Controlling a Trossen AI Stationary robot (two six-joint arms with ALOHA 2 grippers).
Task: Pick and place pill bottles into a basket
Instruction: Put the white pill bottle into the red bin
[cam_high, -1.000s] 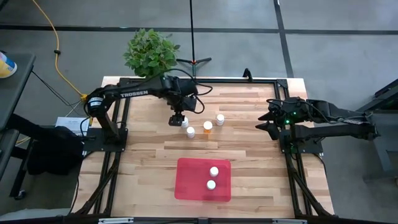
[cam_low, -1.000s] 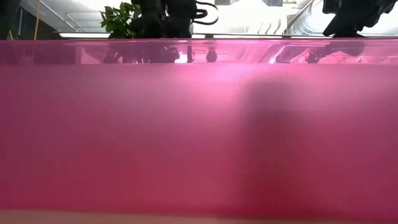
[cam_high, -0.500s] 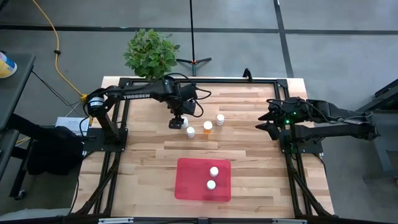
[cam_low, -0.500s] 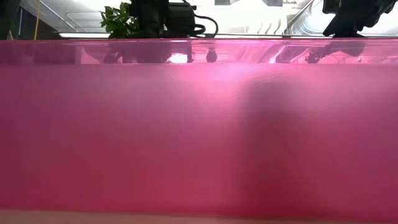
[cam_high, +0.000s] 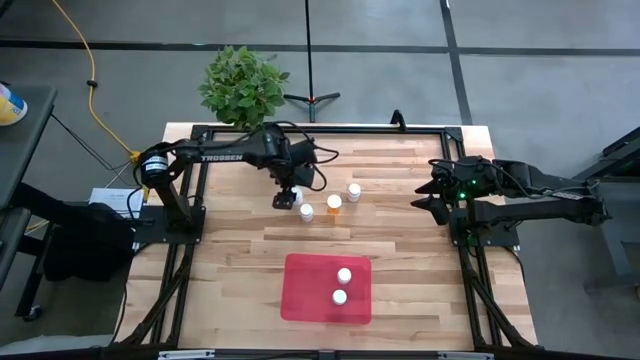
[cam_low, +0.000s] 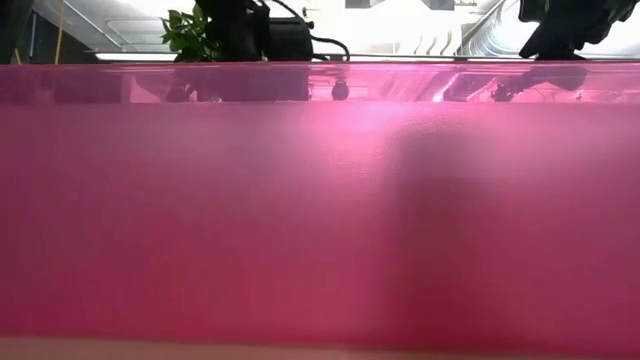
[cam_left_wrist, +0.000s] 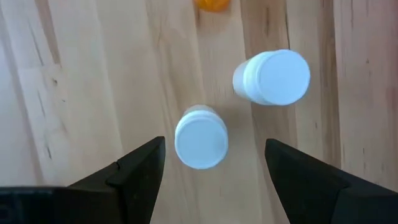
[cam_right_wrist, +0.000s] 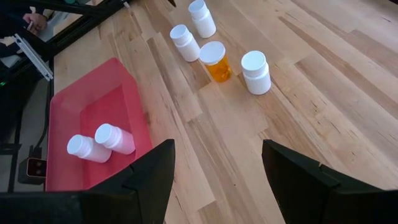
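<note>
Four pill bottles stand upright in a row on the wooden table: a white one (cam_high: 297, 197), a white one (cam_high: 306, 211), an amber one (cam_high: 334, 203) and a white one (cam_high: 353, 190). Two more white bottles (cam_high: 344, 274) (cam_high: 339, 296) stand in the red tray (cam_high: 300, 290). My left gripper (cam_high: 287, 199) is open above the leftmost white bottle (cam_left_wrist: 201, 140), pointing down, with one finger on either side of it and apart from it. My right gripper (cam_high: 428, 195) waits open at the table's right edge.
A second white bottle (cam_left_wrist: 273, 78) stands close beside the one between my left fingers. A potted plant (cam_high: 243, 82) stands beyond the far left corner. The tray's red wall (cam_low: 320, 200) fills the low view. Bare wood lies between the row and the tray.
My left arm has moved down a little above the row of bottles. The bottles and the tray have stayed where they were.
</note>
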